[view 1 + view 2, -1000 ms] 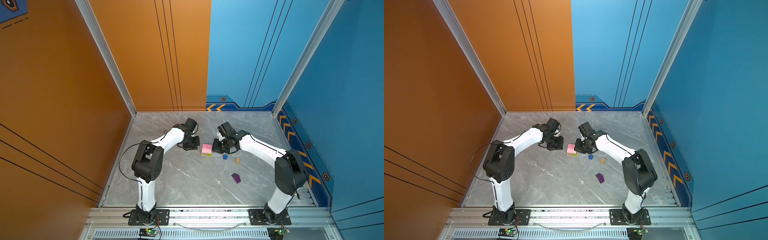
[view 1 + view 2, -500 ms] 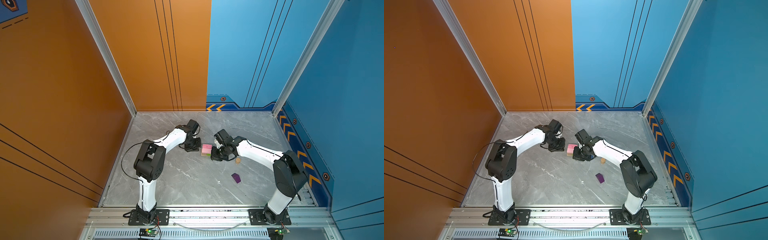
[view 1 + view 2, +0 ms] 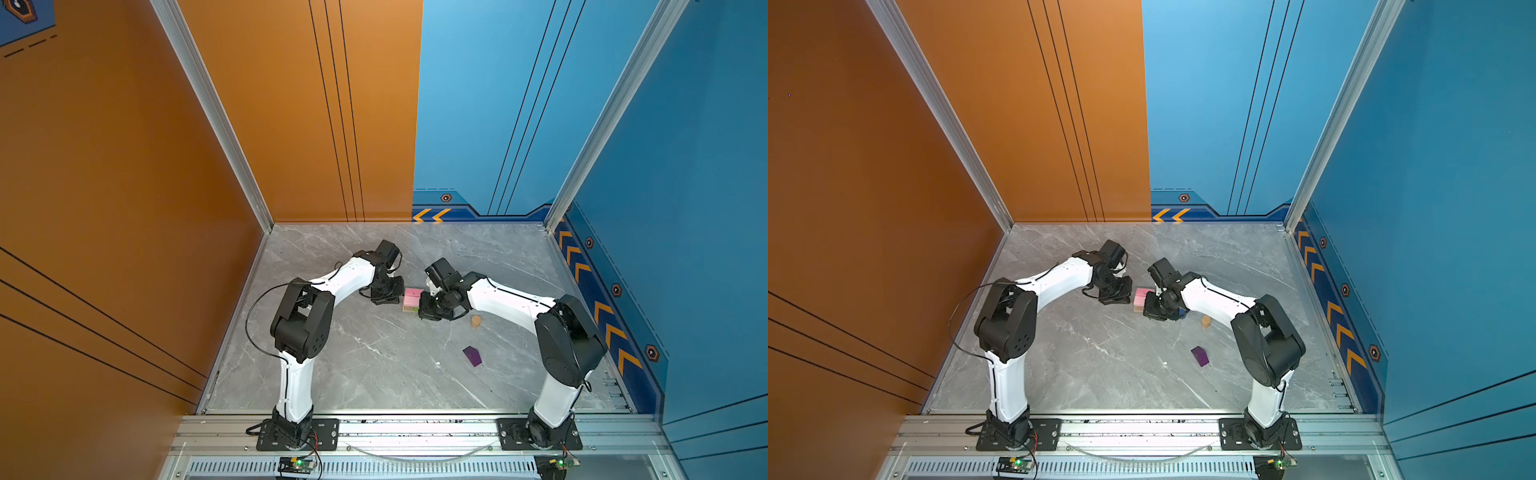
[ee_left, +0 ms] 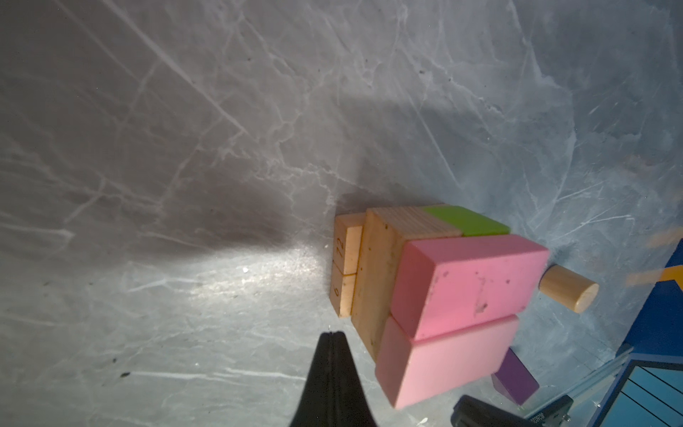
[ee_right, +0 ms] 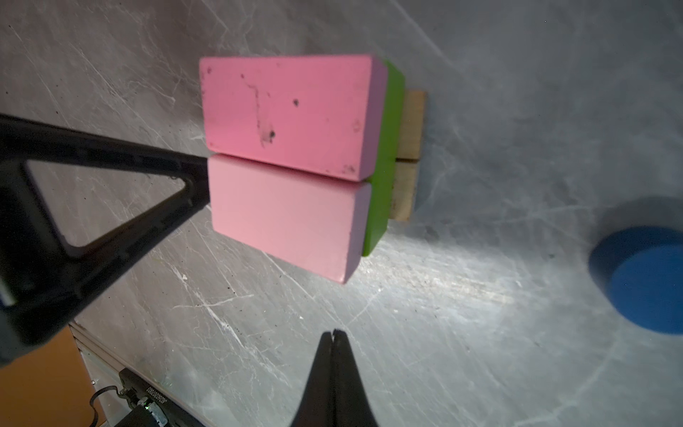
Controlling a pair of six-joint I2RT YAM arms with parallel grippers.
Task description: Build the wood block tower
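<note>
The stack (image 3: 412, 298) sits mid-frame on the table (image 3: 374, 374) in both top views, between the grippers. It has tan and green bars (image 4: 377, 273) under two pink slabs (image 5: 288, 162). The left gripper (image 3: 388, 296) is pressed together and empty; in the right wrist view its tip is at the slabs' seam, touching or just short of it. The right gripper (image 5: 333, 332), likewise pressed together and empty, is just beside the stack's right edge.

Nothing grips the stack, so a shove from either tip could skew it or slide the slabs off the bars. Uneven pushes from both sides could tip it. The low right gripper might also knock the blue cylinder (image 5: 646, 281) away.

Against a second ago, the right arm (image 3: 507, 297) has swung toward the lower left, hiding the blue cylinder in a top view. The left gripper has crept slightly closer. The stack, the tan cylinder (image 3: 476, 321) and the purple block (image 3: 473, 356) look unmoved.
</note>
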